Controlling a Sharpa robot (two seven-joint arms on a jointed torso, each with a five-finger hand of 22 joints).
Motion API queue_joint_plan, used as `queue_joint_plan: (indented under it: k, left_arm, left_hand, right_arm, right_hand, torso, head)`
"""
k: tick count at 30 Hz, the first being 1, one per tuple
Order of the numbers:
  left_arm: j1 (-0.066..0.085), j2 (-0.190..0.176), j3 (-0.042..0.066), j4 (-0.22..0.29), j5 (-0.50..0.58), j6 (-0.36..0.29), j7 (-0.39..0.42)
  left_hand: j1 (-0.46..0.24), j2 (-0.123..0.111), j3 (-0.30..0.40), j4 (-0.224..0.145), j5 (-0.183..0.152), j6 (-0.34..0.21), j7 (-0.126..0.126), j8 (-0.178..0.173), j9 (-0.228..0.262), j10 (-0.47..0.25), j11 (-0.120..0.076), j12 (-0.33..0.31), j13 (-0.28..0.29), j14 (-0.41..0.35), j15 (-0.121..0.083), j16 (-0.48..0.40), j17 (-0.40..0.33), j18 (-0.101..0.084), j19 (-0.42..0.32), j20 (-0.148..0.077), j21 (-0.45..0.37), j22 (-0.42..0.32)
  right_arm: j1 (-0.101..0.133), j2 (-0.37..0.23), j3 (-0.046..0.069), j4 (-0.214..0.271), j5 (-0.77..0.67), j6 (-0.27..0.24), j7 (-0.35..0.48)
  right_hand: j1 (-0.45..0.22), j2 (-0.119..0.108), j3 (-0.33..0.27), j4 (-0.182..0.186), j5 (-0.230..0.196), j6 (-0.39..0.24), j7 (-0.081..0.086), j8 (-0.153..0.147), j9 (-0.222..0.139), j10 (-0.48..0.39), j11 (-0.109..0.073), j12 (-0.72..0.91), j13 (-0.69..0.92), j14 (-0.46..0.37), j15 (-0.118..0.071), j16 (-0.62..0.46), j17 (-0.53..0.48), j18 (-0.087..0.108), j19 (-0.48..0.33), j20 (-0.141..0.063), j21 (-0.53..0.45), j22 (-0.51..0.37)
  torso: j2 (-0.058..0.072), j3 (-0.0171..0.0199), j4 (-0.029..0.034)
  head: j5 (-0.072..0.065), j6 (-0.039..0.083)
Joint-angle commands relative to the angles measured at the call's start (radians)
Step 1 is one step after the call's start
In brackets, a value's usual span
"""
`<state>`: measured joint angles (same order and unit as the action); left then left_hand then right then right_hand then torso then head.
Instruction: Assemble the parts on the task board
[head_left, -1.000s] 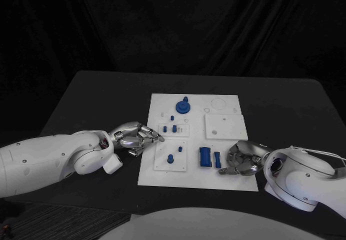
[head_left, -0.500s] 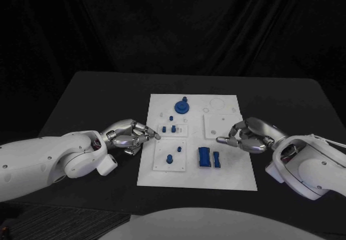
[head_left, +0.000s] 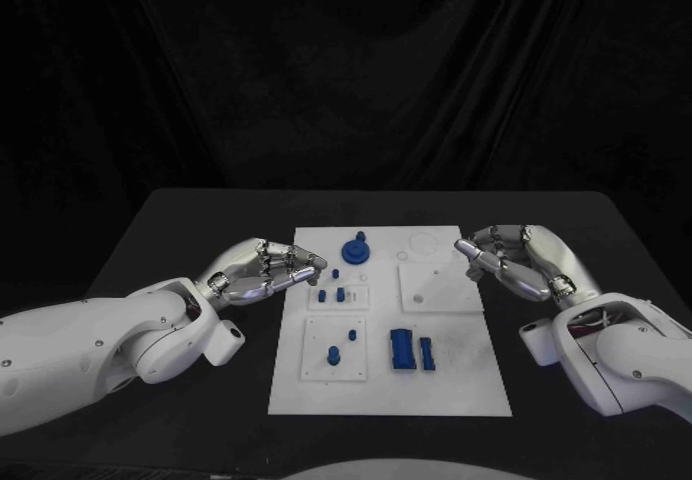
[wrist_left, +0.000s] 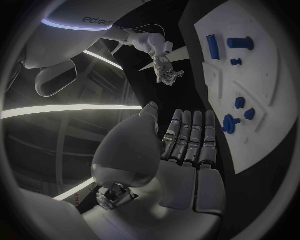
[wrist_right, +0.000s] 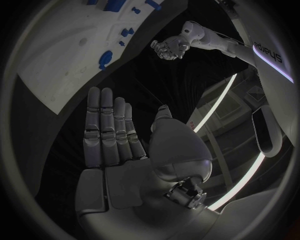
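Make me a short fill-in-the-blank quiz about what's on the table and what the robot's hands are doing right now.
1. The task board is coloured ____.
2. The left hand holds ____; its fingers are apart.
3. The small parts on the board, such as the round part at its far end, are coloured ____.
4. The right hand is at the board's ____ edge in the head view.

Missing words: white; nothing; blue; right

Blue parts (head_left: 405, 350) on white task board (head_left: 462, 390), black table (head_left: 188, 230).

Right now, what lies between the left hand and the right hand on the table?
In the head view, the far half of the white task board lies between the left hand and the right hand, bearing a blue round part and small blue pegs.
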<state>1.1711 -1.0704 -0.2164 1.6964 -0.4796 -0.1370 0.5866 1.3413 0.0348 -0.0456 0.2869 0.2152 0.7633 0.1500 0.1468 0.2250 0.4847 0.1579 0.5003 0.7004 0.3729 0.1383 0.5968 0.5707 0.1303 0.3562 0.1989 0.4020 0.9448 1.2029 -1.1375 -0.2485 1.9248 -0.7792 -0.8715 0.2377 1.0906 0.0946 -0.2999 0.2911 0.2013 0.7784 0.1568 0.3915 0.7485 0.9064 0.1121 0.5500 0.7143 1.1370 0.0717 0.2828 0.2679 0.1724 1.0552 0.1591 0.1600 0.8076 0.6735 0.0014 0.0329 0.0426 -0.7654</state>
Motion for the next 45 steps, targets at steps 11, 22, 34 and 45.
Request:
queue_joint_plan:
  k: [11,22,34,45]
  left_arm:
    - [-0.001,0.034,0.003,-0.024,0.054,-0.041,0.060]
    - [-0.039,0.116,0.071,-0.057,0.191,-0.231,0.019]
    - [-0.107,0.261,0.192,-0.114,0.430,-0.564,-0.052]
    - [-0.121,0.290,0.216,-0.126,0.480,-0.633,-0.067]
  left_hand:
    - [-0.473,-0.035,-0.048,-0.088,-0.111,-0.620,-0.150,-0.147,-0.225,-0.485,-0.242,-0.500,-0.700,-0.373,-0.138,-0.597,-0.571,-0.016,-0.356,-0.119,-0.402,-0.945]
    - [-0.790,-0.035,0.046,-0.164,-0.215,-0.673,-0.150,-0.147,-0.225,-0.485,-0.158,-0.500,-0.700,-0.373,-0.138,-0.597,-0.571,-0.044,-0.356,-0.199,-0.402,-0.945]
    - [-1.001,-0.035,0.046,-0.209,-0.215,-0.763,-0.150,-0.147,-0.225,-0.485,-0.158,-0.500,-0.700,-0.373,-0.138,-0.597,-0.571,-0.130,-0.356,-0.199,-0.402,-0.945]
    - [-1.129,-0.035,0.046,-0.287,-0.215,-0.763,-0.150,-0.147,-0.225,-0.485,-0.158,-0.500,-0.700,-0.373,-0.138,-0.597,-0.571,-0.130,-0.356,-0.199,-0.402,-0.945]
  right_arm:
    - [-0.035,0.006,0.003,-0.027,0.174,-0.017,0.218]
    - [-0.072,0.117,0.080,-0.130,0.364,0.021,0.238]
    - [-0.138,0.313,0.218,-0.314,0.703,0.087,0.274]
    - [-0.153,0.357,0.249,-0.355,0.779,0.101,0.282]
  right_hand:
    - [-0.574,-0.095,0.216,-0.150,-0.100,-0.545,-0.157,-0.272,-0.536,-0.702,-0.010,-0.422,-0.544,-0.940,0.032,-0.283,-0.268,-0.172,-0.886,-0.025,-0.160,-0.657]
    - [-1.091,-0.095,0.300,-0.291,-0.201,-0.778,-0.157,-0.391,-0.748,-0.906,-0.112,-0.550,-0.714,-1.137,-0.072,-0.283,-0.268,-0.172,-1.055,-0.159,-0.160,-0.808]
    - [-1.091,-0.095,0.300,-0.291,-0.201,-0.778,-0.157,-0.391,-0.748,-0.906,-0.112,-0.550,-0.714,-1.137,-0.072,-0.283,-0.268,-0.172,-1.055,-0.159,-0.160,-0.808]
    - [-1.091,-0.095,0.300,-0.291,-0.201,-0.778,-0.157,-0.391,-0.748,-0.906,-0.112,-0.550,-0.714,-1.137,-0.072,-0.283,-0.268,-0.172,-1.055,-0.159,-0.160,-0.808]
  torso:
    - [-0.009,0.0058,-0.0076]
    - [-0.095,0.0006,-0.0258]
    - [-0.129,-0.0014,-0.0329]
    - [-0.129,-0.0014,-0.0329]
  head:
    - [-0.009,0.081]
    - [-0.033,0.142]
    - [-0.043,0.165]
    - [-0.043,0.165]
